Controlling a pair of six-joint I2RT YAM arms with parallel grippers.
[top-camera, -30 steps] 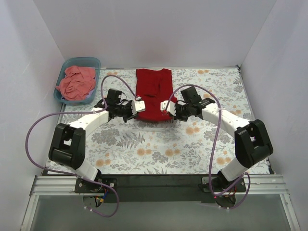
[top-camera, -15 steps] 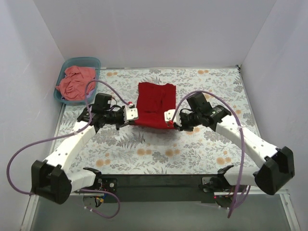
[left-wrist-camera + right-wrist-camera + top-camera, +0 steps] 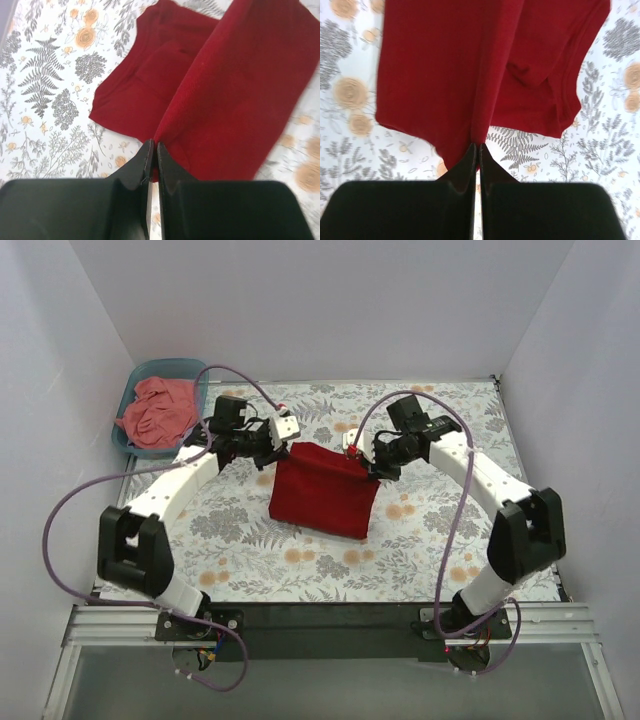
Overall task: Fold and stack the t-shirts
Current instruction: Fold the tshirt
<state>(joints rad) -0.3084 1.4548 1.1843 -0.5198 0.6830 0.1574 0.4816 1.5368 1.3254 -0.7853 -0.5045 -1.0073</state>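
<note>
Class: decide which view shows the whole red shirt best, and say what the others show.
Top view: the red shirt appears whole, held at two corners, lower part on the table. Each wrist view shows only part, pinched in shut fingers.

Non-task items only:
- Teal plastic tub (image 3: 190, 363), upper left of the top view. It sits at the far-left corner of the table, touching or just beside the left wall (image 3: 50, 390).
- Table cover (image 3: 440, 530): white with grey ferns and orange flowers, lying flat and spanning wall to wall. The same print fills the left side of the left wrist view (image 3: 45, 75) and both edges of the right wrist view (image 3: 350, 100).
- Plain white back wall (image 3: 330, 310) and right wall (image 3: 580, 390).
- Black strip (image 3: 330, 615) along the near table edge, lower frame.
- Aluminium rail (image 3: 330, 650) just below the strip.
- Grey surface (image 3: 330, 690) along the bottom edge; material unclear.
</note>
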